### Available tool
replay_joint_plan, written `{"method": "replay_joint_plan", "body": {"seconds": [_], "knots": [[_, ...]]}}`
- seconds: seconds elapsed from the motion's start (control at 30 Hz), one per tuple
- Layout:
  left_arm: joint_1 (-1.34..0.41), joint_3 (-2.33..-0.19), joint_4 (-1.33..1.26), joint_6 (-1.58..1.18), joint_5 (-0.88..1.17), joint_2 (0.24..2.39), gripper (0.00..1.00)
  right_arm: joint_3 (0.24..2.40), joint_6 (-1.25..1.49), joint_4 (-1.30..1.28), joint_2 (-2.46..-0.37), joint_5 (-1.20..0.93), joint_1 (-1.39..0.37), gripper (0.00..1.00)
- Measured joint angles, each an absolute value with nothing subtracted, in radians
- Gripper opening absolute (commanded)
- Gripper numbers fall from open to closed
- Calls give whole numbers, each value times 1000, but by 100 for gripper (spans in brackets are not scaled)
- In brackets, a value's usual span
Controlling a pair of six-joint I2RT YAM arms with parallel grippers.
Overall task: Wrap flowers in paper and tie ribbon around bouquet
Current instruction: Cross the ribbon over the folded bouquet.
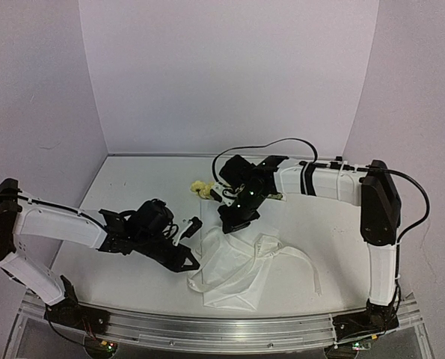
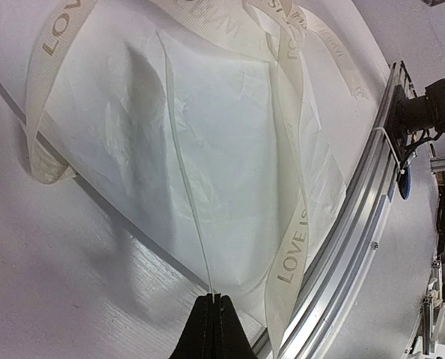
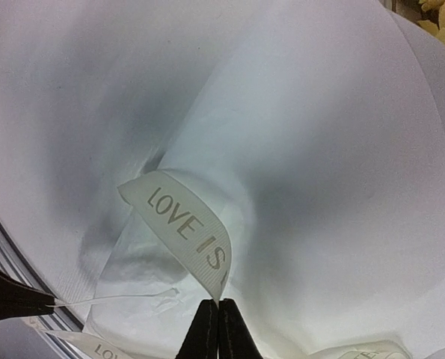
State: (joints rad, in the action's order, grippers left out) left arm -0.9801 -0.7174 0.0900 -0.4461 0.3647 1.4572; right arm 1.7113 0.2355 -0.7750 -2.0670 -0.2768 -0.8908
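**A:** What is held by the left gripper [image 2: 213,299]?

**B:** Its jaws are pressed together on a thin white strand, judged to be the ribbon [image 2: 293,239] seen edge-on. The strand is stretched over the paper [image 2: 229,149].

**A:** And the right gripper [image 3: 218,305]?

**B:** It is pinched on the lettered ribbon end above the paper. The flowers [image 1: 201,187] are seen at the far end. The 2 ends are best pulled apart evenly, so that nothing is torn.
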Motion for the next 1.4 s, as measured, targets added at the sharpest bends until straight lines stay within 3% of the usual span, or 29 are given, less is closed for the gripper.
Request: {"method": "replay_joint_plan", "body": {"seconds": [0.47,0.97,1.17,1.4], "knots": [[-981,-823,44,-507,354,1635,0,1713,256,-775,-2066,-353,-891,0],[-914,-877,15,-631,342,1682,1,1668,268,-776,-2022,-394,-891,0],[-913,-968,8,-655,344,1750,10,1666,288,-776,-2022,-413,-891,0],[-912,-993,27,-678,336,1755,31,1637,306,-771,-2022,-416,-890,0]]}}
